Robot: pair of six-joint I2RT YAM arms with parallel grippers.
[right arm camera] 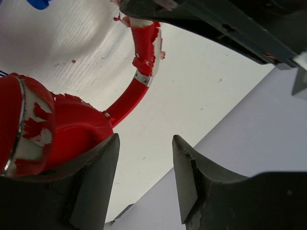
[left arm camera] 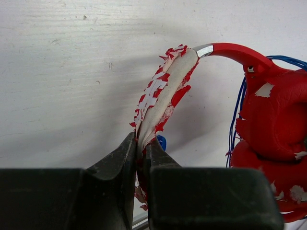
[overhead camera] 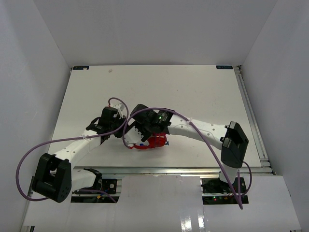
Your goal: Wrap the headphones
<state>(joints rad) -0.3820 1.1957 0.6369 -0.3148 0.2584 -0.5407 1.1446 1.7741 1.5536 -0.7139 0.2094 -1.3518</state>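
Observation:
The red headphones lie near the table's front edge, between the two arms. In the left wrist view my left gripper is shut on the peeling red-and-white padding of the headband. The two earcups hang to the right, with the thin blue cord running beside them. The blue plug peeks out behind my jaws. My right gripper is open and empty. Its left finger is next to an earcup, below the headband. In the top view the left gripper and right gripper are close together.
Thick purple arm cables loop over both arms above the headphones. The white table has a metal rail along its right side and white walls around it. The left gripper's body crosses the top of the right wrist view.

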